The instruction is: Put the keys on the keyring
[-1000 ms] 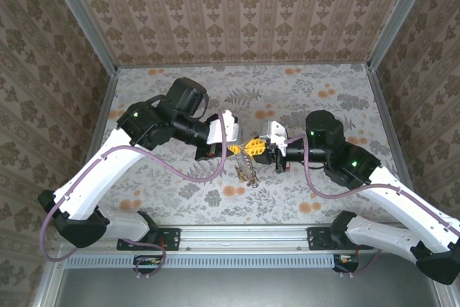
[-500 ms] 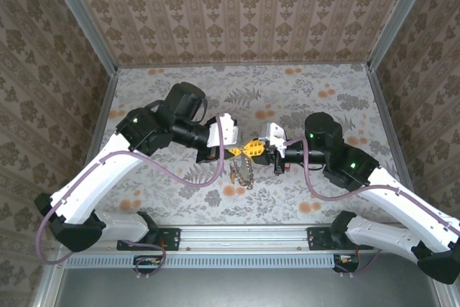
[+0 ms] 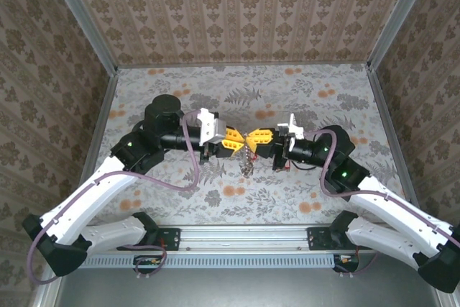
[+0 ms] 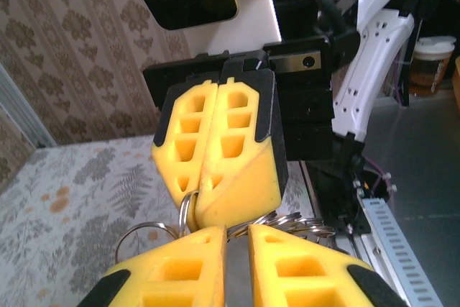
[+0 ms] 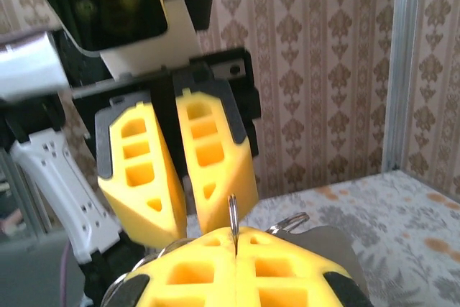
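Mid-frame, my right pincer (image 3: 256,139) is clamped on the keyring (image 3: 248,163), which dangles below. The left pincer (image 3: 236,141) is nearly closed, contents unclear. So I can't judge whether the keyring is being handed between the pincers, or what comes next.

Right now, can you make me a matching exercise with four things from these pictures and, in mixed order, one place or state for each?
Things:
1. left gripper
2. right gripper
3. keyring
4. table

Place or state:
a. hangs below the spot where both grippers meet
b. floral, with orange flowers
c. shut, a thin metal edge standing out of it
d. metal loops show on both its sides

Pairs: 1-d, 2-c, 3-a, 4-b
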You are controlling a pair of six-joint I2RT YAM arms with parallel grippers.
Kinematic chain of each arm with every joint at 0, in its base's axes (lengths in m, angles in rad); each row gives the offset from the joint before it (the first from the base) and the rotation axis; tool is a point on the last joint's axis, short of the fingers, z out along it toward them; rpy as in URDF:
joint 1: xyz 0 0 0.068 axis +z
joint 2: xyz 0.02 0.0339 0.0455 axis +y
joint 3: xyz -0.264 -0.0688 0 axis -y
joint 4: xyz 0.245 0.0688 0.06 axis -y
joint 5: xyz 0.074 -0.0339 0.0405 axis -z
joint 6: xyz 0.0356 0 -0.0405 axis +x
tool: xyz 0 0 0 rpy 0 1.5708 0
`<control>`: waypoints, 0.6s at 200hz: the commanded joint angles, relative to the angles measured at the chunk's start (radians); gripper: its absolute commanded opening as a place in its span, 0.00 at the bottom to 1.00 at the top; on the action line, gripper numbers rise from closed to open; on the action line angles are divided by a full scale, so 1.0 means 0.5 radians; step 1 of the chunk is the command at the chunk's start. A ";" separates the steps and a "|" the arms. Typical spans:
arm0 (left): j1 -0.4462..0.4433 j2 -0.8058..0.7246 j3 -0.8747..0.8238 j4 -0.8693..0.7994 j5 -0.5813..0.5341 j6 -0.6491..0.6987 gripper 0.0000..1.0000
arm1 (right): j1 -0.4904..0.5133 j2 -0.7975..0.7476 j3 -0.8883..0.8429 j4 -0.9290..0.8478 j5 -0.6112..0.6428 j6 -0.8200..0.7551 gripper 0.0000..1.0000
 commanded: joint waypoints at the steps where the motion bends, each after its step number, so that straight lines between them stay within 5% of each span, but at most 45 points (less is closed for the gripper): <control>1: 0.012 -0.013 -0.024 0.225 0.072 -0.122 0.16 | -0.001 -0.009 -0.013 0.464 -0.072 0.216 0.00; 55: 0.032 -0.118 -0.033 0.136 -0.024 -0.074 0.27 | -0.001 -0.035 -0.032 0.557 -0.102 0.274 0.00; 120: 0.044 -0.157 0.003 0.216 0.032 -0.101 0.28 | -0.001 0.087 -0.034 0.863 -0.162 0.457 0.00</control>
